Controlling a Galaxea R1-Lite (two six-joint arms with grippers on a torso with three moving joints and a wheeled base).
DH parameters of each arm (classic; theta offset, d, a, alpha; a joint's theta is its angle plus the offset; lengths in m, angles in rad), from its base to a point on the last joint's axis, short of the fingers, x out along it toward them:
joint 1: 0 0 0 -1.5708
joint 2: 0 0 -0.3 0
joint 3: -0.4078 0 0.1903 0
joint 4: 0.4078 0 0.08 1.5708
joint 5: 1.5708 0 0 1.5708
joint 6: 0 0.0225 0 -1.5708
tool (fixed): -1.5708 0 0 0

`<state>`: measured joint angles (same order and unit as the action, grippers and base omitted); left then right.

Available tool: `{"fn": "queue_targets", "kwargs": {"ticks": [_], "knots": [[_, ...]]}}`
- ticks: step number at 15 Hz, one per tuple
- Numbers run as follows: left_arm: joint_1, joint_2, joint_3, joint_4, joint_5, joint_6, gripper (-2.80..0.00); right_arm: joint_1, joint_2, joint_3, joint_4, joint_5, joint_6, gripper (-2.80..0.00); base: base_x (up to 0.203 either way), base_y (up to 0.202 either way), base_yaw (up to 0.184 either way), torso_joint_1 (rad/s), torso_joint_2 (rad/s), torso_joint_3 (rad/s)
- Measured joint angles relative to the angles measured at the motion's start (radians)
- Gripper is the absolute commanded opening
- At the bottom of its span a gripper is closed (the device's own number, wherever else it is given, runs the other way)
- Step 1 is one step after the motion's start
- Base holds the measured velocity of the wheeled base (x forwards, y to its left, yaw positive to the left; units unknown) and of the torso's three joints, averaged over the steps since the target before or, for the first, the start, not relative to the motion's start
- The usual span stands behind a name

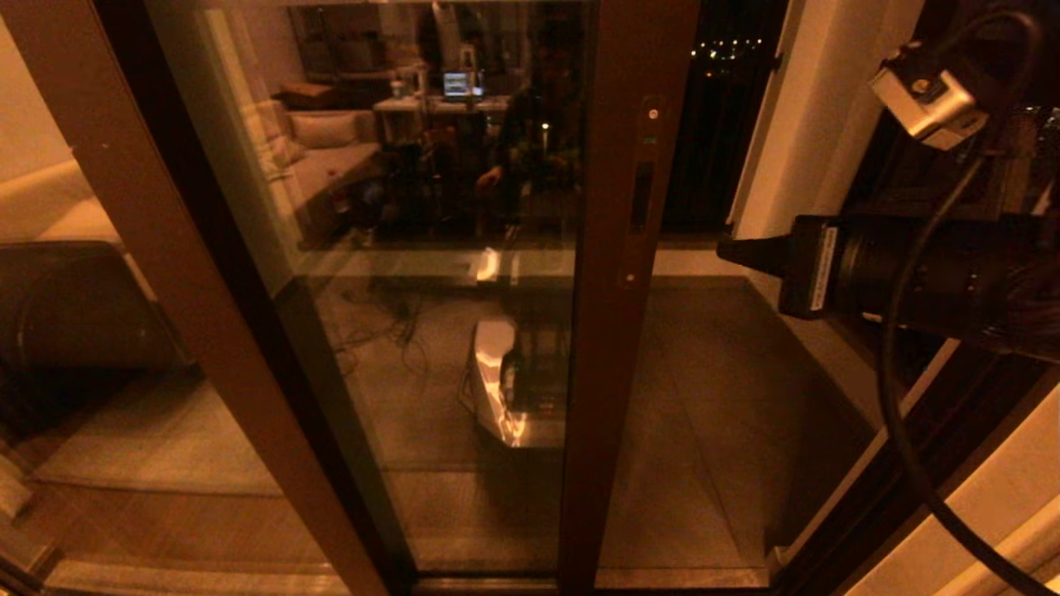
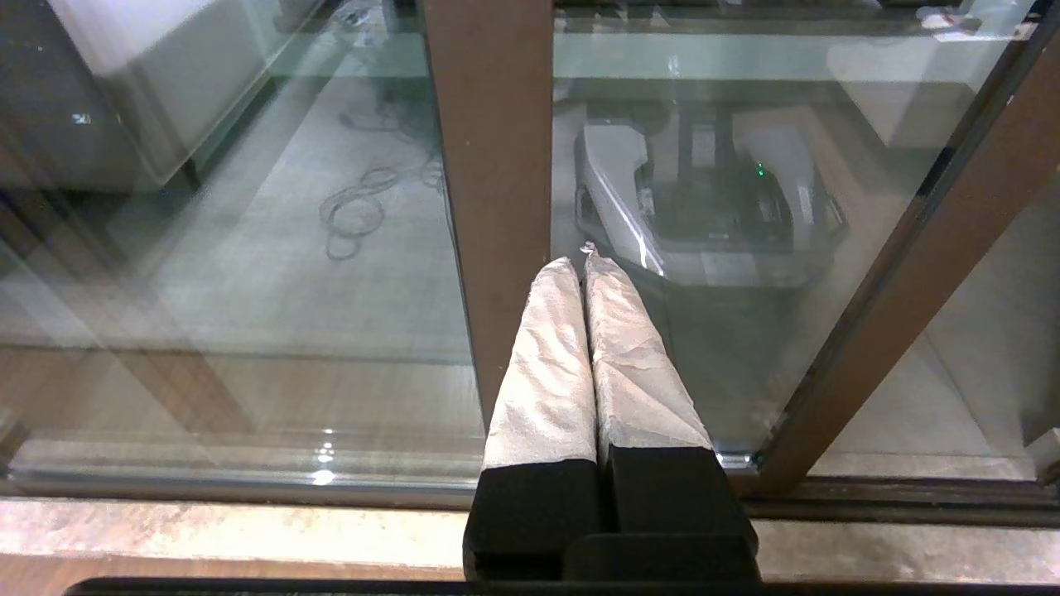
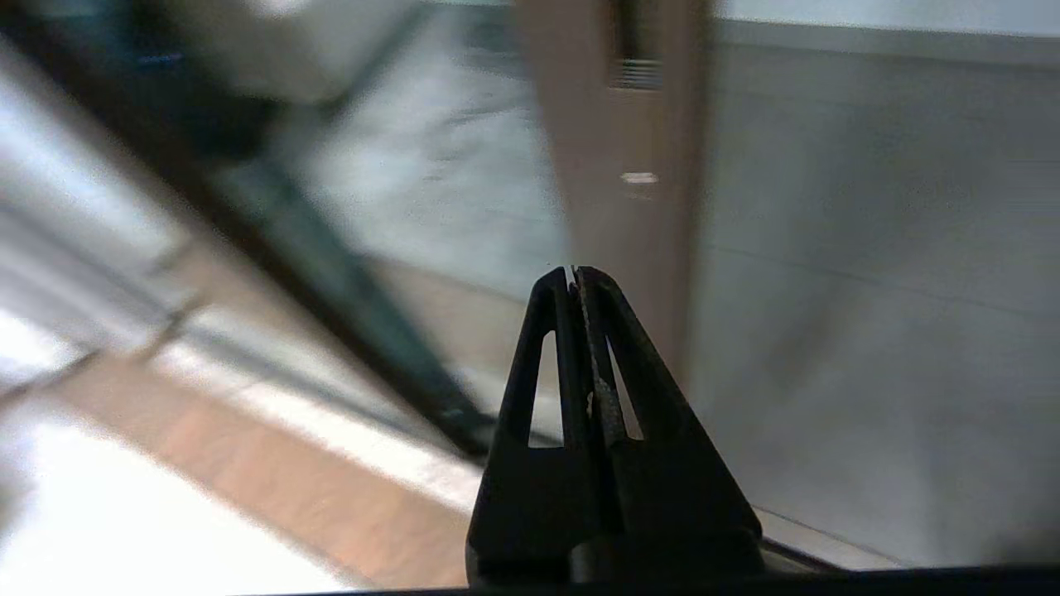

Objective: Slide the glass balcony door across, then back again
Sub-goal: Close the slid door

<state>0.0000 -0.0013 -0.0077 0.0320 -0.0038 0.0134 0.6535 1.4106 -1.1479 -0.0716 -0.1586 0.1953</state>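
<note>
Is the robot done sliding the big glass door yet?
Not yet. The glass balcony door is slid partly across, with an open gap beside its handle slot. The right hand, shut, is out in that gap, apart from the door. The left hand hangs low, shut. Sliding it back remains.

Glass balcony door (image 1: 464,273) fills frame centre, handle slot (image 1: 641,195) on its right stile; right gripper (image 1: 729,250) at centre right beside it.

Open gap R of glass balcony door (image 1: 497,248) stile; white wall (image 1: 828,124) bounds it.
</note>
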Motion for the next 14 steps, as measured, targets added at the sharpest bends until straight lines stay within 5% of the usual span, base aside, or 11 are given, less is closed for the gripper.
{"fn": "queue_targets", "kwargs": {"ticks": [5, 10, 11, 14], "knots": [[0.0, 0.0, 0.0, 0.0, 0.001, 0.0, -2.8, 0.049, 0.077, -0.079, 0.001, -0.286, -0.006, -2.8, 0.0, 0.0, 0.0, 0.0, 0.0, 0.0], [0.0, 0.0, 0.0, 0.0, 0.0, 0.0, -2.8, 0.07, 0.123, -0.151, -0.003, -0.301, -0.009, -2.8, 0.0, 0.0, 0.0, 0.0, 0.0, 0.0], [0.0, 0.0, 0.0, 0.0, 0.0, 0.0, -2.8, 0.07, 0.134, -0.169, -0.002, -0.301, -0.011, 0.0, 0.0, 0.0, 0.0, 0.0, 0.0, 0.0], [0.0, 0.0, 0.0, 0.0, 0.001, 0.0, -2.8, 0.07, 0.161, -0.184, -0.001, -0.301, -0.07, 0.0, 0.0, 0.0, 0.0, 0.0, 0.0, 0.0]]}}
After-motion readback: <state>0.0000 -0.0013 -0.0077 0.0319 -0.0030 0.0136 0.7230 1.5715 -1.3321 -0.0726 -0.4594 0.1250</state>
